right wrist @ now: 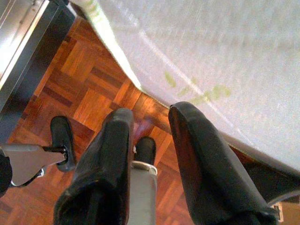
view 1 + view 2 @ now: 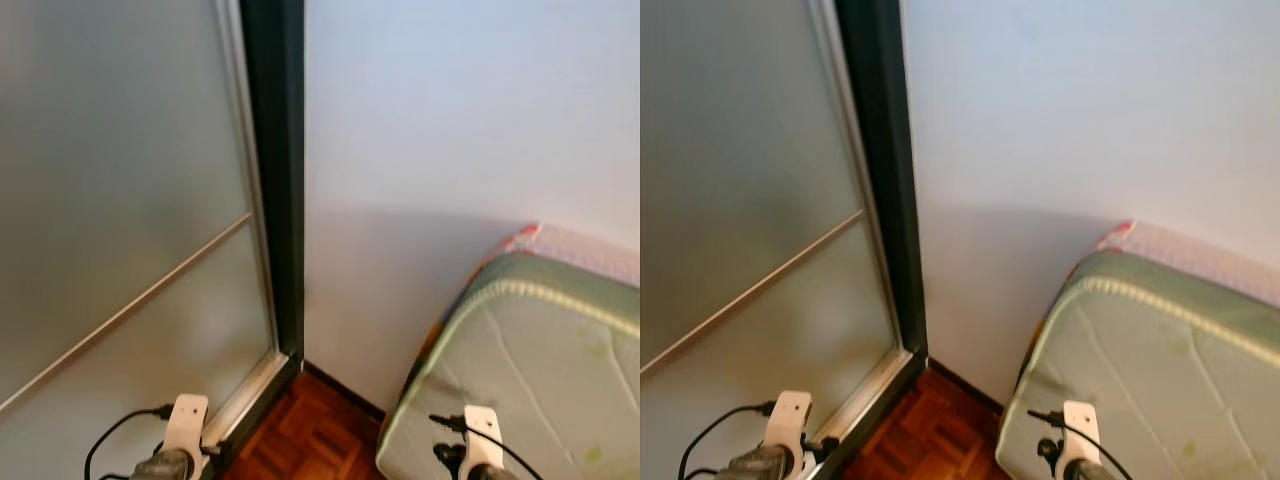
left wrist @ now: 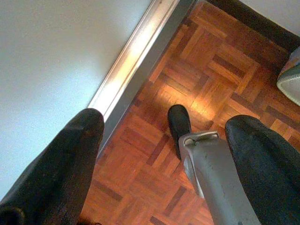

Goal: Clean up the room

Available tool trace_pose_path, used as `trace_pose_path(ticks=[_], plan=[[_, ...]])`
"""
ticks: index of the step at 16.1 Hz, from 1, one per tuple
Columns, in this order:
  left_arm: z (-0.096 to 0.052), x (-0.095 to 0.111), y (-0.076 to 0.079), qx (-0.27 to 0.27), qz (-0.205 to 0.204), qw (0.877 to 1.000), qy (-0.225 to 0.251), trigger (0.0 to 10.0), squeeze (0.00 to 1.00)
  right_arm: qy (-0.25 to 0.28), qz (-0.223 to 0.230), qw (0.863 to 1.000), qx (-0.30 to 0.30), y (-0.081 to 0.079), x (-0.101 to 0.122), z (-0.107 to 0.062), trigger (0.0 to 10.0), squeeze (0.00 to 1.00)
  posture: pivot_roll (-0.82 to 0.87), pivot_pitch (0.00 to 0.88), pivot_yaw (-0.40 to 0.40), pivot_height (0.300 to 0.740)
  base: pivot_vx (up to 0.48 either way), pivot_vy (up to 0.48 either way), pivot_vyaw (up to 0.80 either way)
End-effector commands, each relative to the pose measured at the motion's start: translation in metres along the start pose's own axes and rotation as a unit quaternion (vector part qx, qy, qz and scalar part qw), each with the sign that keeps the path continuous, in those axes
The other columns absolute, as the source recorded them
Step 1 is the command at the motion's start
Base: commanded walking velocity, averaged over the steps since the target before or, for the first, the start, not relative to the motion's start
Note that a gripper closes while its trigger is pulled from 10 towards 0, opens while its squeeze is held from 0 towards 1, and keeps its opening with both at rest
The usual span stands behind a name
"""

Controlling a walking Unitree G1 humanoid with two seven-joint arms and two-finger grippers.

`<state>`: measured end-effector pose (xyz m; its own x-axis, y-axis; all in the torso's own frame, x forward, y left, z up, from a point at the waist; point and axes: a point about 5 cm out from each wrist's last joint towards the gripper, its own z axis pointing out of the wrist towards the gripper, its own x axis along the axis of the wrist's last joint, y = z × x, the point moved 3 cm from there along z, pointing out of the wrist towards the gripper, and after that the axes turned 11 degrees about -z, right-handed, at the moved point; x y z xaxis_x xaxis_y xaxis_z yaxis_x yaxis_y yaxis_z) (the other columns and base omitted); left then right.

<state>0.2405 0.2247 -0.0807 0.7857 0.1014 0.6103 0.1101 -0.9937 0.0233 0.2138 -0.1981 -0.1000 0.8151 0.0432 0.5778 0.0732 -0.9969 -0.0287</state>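
the left gripper (image 3: 164, 154) is hanging wide open and empty over the wooden floor (image 3: 211, 61). the right gripper (image 1: 150, 140) is hanging slightly open and empty beside the mattress (image 1: 225, 56).

I am standing in a bedroom corner of a home. At about two o'clock lies a mattress (image 2: 540, 370) with pale green quilted ticking and corded piping, set against a plain white wall (image 2: 450, 130). At ten o'clock a frosted sliding door (image 2: 120, 200) in a dark frame (image 2: 278, 180) runs on a metal track. Beneath me is reddish wood parquet floor (image 3: 187, 79), edged by a dark skirting board (image 2: 345, 390).
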Motion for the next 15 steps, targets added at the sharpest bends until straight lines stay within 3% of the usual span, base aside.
trace_pose_path(ticks=[1,15], plan=[[-0.0004,-0.0049,-0.0013,0.003,-0.004,1.0,-0.01,10.0,0.0,-0.001,0.008,1.0,-0.004,0.0025,-0.0015,-0.0007,10.0,0.0,0.03,0.0,-0.043,0.74,-0.285,0.0,0.0],[-0.0004,-0.0051,-0.0013,0.002,-0.001,1.0,-0.011,10.0,0.0,0.0,0.011,1.0,-0.004,0.0023,-0.0016,-0.0007,10.0,0.0,0.03,0.0,-0.046,0.74,-0.282,0.0,0.0]])
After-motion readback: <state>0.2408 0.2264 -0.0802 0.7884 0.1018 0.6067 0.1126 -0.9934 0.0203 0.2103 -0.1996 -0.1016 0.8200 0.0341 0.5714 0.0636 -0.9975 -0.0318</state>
